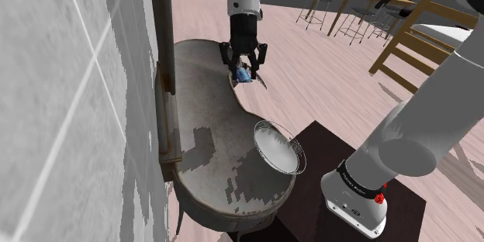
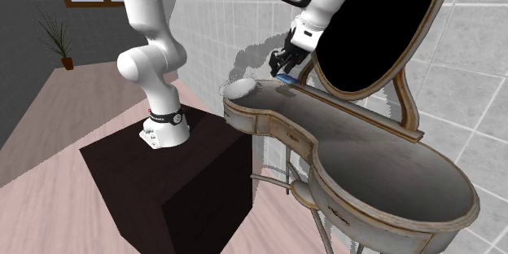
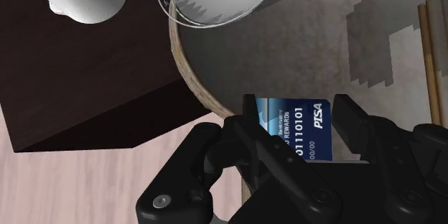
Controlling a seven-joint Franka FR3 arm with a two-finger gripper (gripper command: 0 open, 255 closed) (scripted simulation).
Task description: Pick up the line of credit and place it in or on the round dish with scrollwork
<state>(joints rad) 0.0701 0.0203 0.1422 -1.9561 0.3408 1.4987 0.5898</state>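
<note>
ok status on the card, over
Gripper shut on card. Card over table, not yet at dish. Nothing lying between them.

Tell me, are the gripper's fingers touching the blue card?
Touching. In the wrist view the gripper clasps the blue card: its black fingers sit against opposite edges of it, with no gap on either side.

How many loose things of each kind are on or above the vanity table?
Blue credit card, clasped in the end effector: 1
Round white dish with scrollwork rim: 1
Total: 2
</note>
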